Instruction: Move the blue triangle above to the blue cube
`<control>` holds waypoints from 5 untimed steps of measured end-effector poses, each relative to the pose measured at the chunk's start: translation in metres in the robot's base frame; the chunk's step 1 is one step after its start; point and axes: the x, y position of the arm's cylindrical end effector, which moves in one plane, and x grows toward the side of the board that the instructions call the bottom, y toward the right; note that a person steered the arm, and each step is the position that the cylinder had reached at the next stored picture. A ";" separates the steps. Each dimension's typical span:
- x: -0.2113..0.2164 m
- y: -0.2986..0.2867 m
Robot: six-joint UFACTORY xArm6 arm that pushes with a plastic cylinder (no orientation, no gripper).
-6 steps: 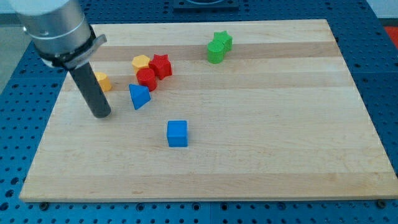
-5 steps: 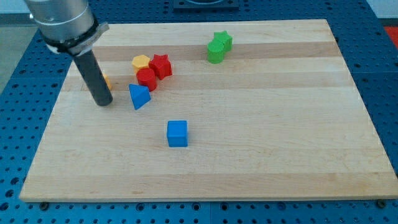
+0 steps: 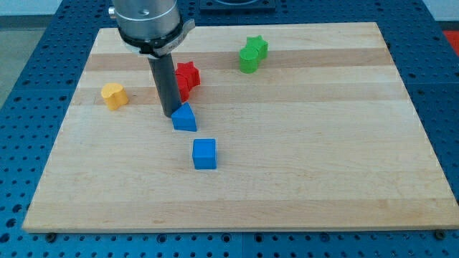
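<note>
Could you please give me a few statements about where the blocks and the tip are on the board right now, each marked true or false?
1. My tip is at the upper-left edge of the blue triangle. True.
2. The blue triangle lies toward the view's top from the blue cube, with a gap between them. True.
3. The green blocks sit at the view's bottom left. False: they are near the view's top, right of centre.
4. The orange block stands alone, left of the rod. True.
5. The red star touches the blue cube. False: it is well above it, beside the rod.
</note>
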 end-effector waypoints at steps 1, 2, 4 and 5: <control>0.012 0.009; 0.010 0.031; 0.037 0.040; 0.042 0.040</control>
